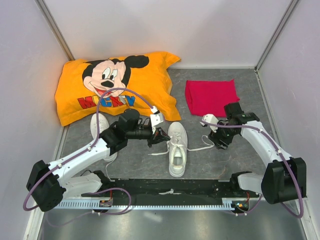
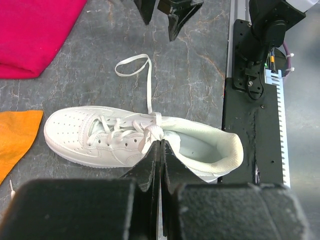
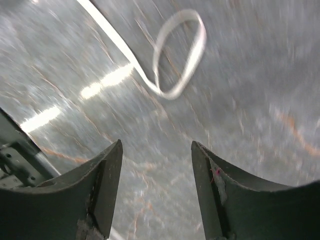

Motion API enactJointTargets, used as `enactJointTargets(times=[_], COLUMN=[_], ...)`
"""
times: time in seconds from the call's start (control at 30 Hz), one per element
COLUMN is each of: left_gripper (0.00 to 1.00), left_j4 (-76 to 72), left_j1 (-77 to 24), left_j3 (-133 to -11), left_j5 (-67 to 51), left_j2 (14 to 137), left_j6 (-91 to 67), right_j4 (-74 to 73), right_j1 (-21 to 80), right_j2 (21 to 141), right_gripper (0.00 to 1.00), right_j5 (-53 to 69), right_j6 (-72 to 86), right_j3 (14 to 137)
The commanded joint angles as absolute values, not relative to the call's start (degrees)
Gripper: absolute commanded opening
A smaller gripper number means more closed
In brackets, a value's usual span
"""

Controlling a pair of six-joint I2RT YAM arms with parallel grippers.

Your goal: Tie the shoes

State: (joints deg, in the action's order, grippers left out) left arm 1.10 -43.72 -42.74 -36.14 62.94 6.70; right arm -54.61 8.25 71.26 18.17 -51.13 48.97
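Top view looks down; both close wrist views share the lace [image 3: 177, 55].

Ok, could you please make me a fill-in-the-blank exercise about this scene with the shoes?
1. The left end effector, at the shoe, is ___ (open/shut).
2. The right end effector, above the lace loop, is ___ (open/shut).
3. The red cloth lies right of the ___ pillow.
Missing words: shut; open; orange.

white shoes [image 1: 177, 150]; orange mickey-print pillow [image 1: 145, 82]; red cloth [image 1: 210, 96]; grey marbled table [image 1: 135, 160].
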Motion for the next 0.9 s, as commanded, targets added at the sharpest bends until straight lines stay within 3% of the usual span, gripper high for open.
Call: enactJointTargets(times=[0.0, 0.27, 0.73, 0.83, 0.87], left_gripper=[0.02, 0.01, 0.02, 0.02, 0.02], left_j4=[-1.41, -1.58, -1.41, -1.14, -1.06], left_j1=[-43.42, -43.07, -42.80, -42.80, -42.72], left_j3=[-43.15, -43.33, -43.86, -44.12, -44.21], left_j5=[-37.27, -37.35, -37.71, -37.88, -38.05], left_j2=[62.58, 63.02, 63.37, 63.37, 63.37], left_j6=[5.89, 5.19, 4.83, 4.92, 5.10], right_j4=[-49.93, -43.69, -37.44, -38.06, -37.97], right_j1=[13.08, 17.22, 18.46, 18.46, 18.37], right_j2=[69.87, 76.19, 82.88, 82.80, 82.10], right_gripper=[0.65, 0.59, 0.52, 0.41, 0.19], right_j5=[26.28, 27.78, 19.69, 19.69, 19.69], right_j6=[-53.17, -56.08, -55.90, -55.55, -55.46], right_j3=[47.73, 45.88, 40.26, 39.55, 39.46])
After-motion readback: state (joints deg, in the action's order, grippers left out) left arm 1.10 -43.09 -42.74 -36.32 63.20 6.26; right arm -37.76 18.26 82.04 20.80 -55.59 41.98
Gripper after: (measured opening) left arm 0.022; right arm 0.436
